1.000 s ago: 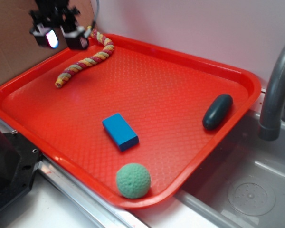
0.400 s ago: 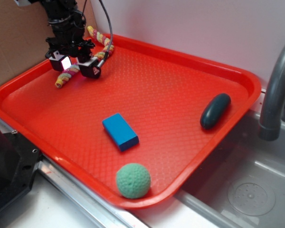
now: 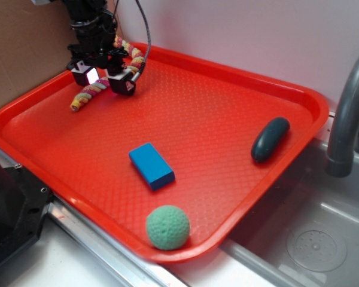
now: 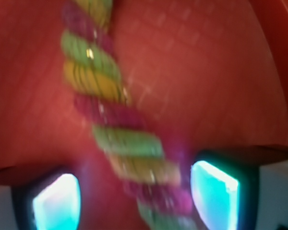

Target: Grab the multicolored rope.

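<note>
Here, a large red plastic tray (image 3: 239,95) with a textured floor and raised rim is seen filling most of the exterior view, set beside a grey metal sink (image 3: 311,239) with a curved grey faucet (image 3: 347,119) at the right edge. A brown cardboard panel (image 3: 24,54) is seen behind the tray's far left corner. The black robot arm's gripper (image 3: 105,82) is positioned low over that far left corner, its two fingers spread apart with a clear gap between them, closed on nothing. The multicolored rope (image 3: 87,95), a thick twisted fabric cord striped yellow, pink-red and green, is laid in a wavy line along the tray's far left side, and its middle stretch is straddled by the fingers. In the blurred wrist view the multicolored rope (image 4: 120,139) is shown running between the two glowing fingertips (image 4: 213,191), nearer the right one; contact cannot be judged. A blue rectangular block (image 3: 151,165) is placed near the tray's middle. A green knitted ball (image 3: 167,227) is set against the near rim, and a dark teal oval object (image 3: 270,139) is rested by the right rim.
</note>
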You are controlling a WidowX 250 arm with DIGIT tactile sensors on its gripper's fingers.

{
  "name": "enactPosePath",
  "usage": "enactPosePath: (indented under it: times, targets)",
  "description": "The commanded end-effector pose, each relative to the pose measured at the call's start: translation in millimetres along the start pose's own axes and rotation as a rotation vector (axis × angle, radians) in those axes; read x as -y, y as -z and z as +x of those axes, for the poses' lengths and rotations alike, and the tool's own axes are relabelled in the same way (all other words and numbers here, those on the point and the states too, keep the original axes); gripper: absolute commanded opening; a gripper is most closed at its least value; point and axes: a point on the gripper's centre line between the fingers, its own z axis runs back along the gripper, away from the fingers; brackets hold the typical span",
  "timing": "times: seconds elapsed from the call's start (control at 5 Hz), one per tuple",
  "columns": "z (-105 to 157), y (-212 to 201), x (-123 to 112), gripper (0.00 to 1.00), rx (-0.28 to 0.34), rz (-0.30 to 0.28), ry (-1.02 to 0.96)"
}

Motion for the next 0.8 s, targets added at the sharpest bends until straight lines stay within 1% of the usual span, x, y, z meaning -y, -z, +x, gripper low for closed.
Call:
enactPosePath:
  times: [0.0, 0.6]
  targets:
    - [-10.2, 11.0, 6.9, 0.0, -0.02, 0.013, 0.005]
    - [-13.4, 9.6, 7.0, 0.0, -0.016, 0.016, 0.006]
